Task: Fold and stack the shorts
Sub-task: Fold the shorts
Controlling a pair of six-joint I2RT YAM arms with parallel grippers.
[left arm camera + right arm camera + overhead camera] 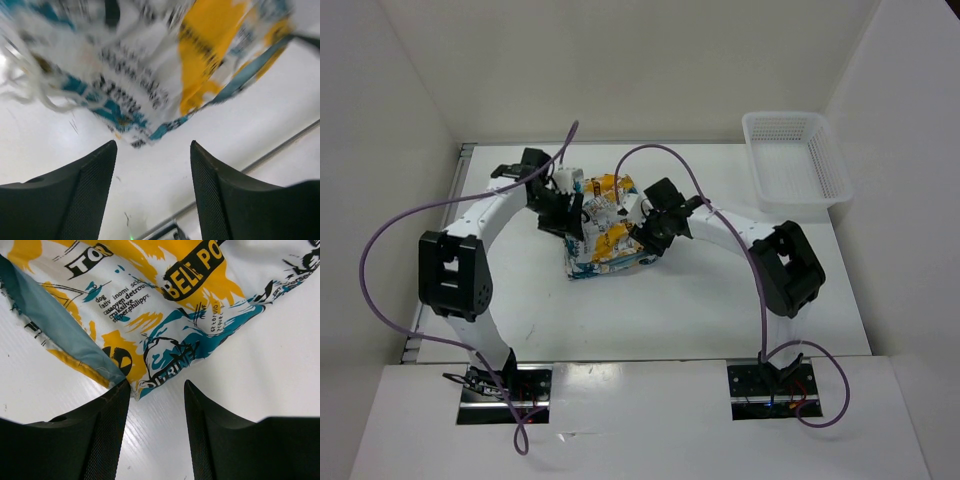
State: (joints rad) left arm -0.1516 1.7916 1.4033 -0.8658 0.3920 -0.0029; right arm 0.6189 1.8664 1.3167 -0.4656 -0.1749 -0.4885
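Now, shorts (603, 235): bunched on desk (700, 310), between 2 hands.
Left hand (152, 145): fingers apart, empty, short of cloth.
Right hand (157, 384): fingers apart at hem, likely poised to pinch for folding.

My worktop (700, 310) is plain white, with pale walls along its left, far and right edges. The shorts (605, 235) lie on it as a folded bundle, a little left of centre and nearer the far edge than the near one. In my right wrist view their printed edge rests on the white surface. A white mesh basket (795, 160) sits at the far right corner, well apart from them.
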